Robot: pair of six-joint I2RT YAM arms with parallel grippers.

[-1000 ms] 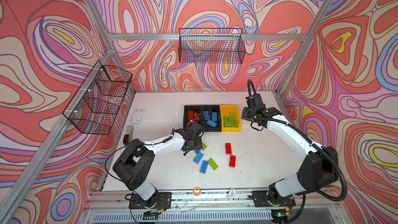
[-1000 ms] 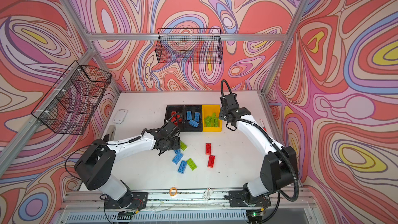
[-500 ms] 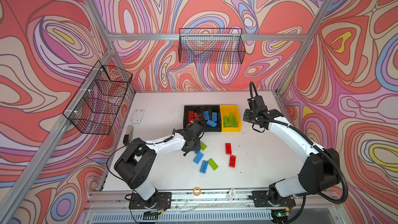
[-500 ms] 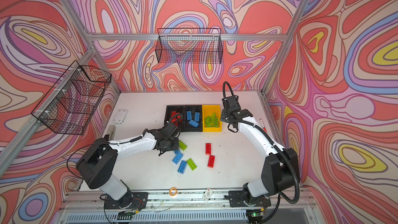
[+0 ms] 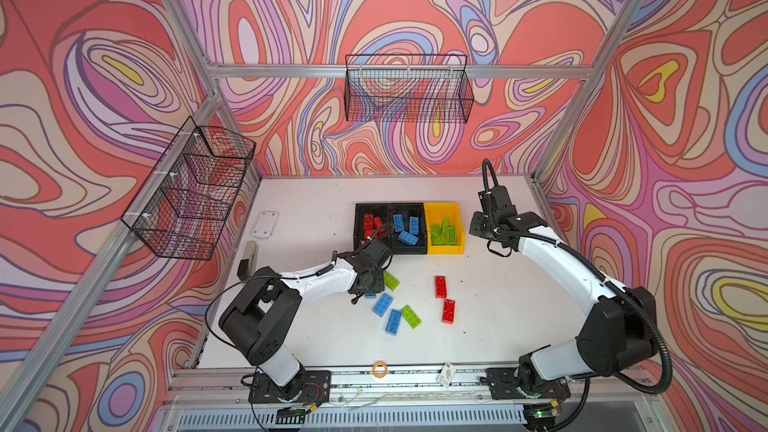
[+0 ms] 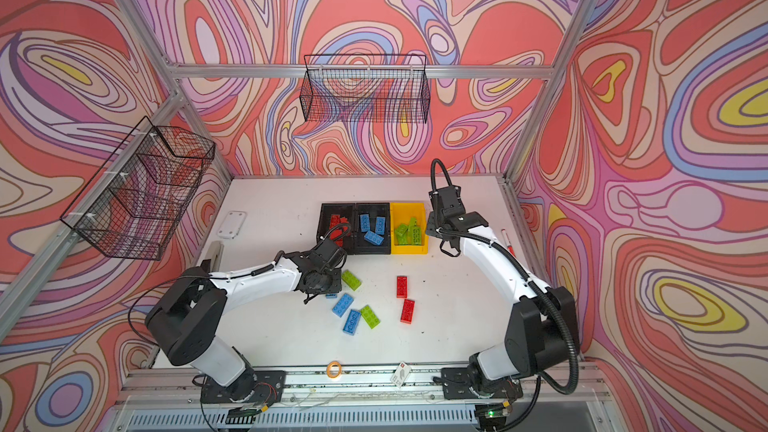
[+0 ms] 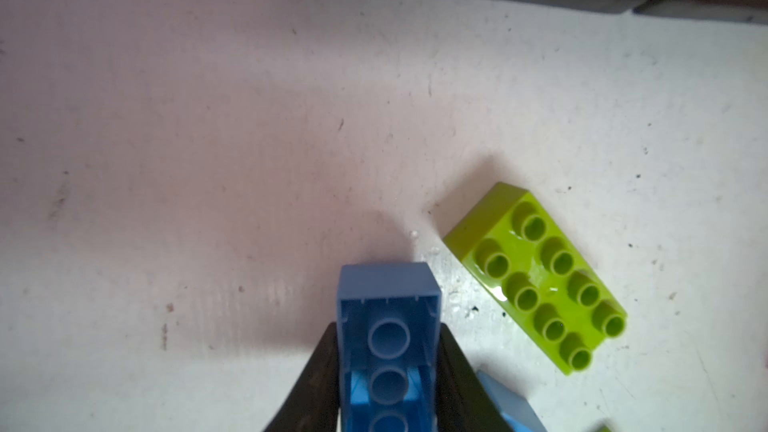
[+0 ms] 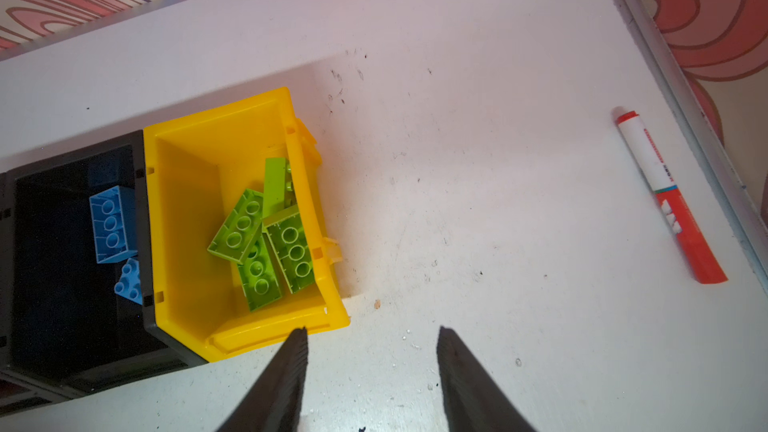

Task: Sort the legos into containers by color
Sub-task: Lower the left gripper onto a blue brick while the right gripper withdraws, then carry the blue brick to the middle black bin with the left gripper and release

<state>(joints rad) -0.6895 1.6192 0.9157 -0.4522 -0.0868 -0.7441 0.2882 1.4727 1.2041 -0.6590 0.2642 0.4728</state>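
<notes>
- The table (image 5: 316, 326) carries six loose legos in front of the three containers. The step in hand looks like lifting a seventh, blue one and carrying it to the middle black bin (image 5: 407, 249), which already holds blue bricks.
- That bin stands between the left black bin (image 5: 357, 228), which holds reds, and the yellow bin (image 5: 444, 249), which holds greens. Their walls touch, so the release should be centred over the middle one, well past its near wall.
- The left arm has its elbow folded near its base and its forearm stretched low toward the bins. The left gripper (image 5: 368, 284) points down just in front of them. A straight lift before any sideways travel should spare the green brick (image 7: 536, 276) lying just beside it.
- The right arm arches up next to the yellow bin. The right gripper (image 8: 372, 332) hovers over bare table with its jaws parted and nothing between them.
- The left jaws are closed on the blue brick (image 7: 388, 284) and press its long sides. Its hollow underside faces the wrist camera, and one end sticks out past the fingertips.
- I cannot tell whether the brick has left the table.
</notes>
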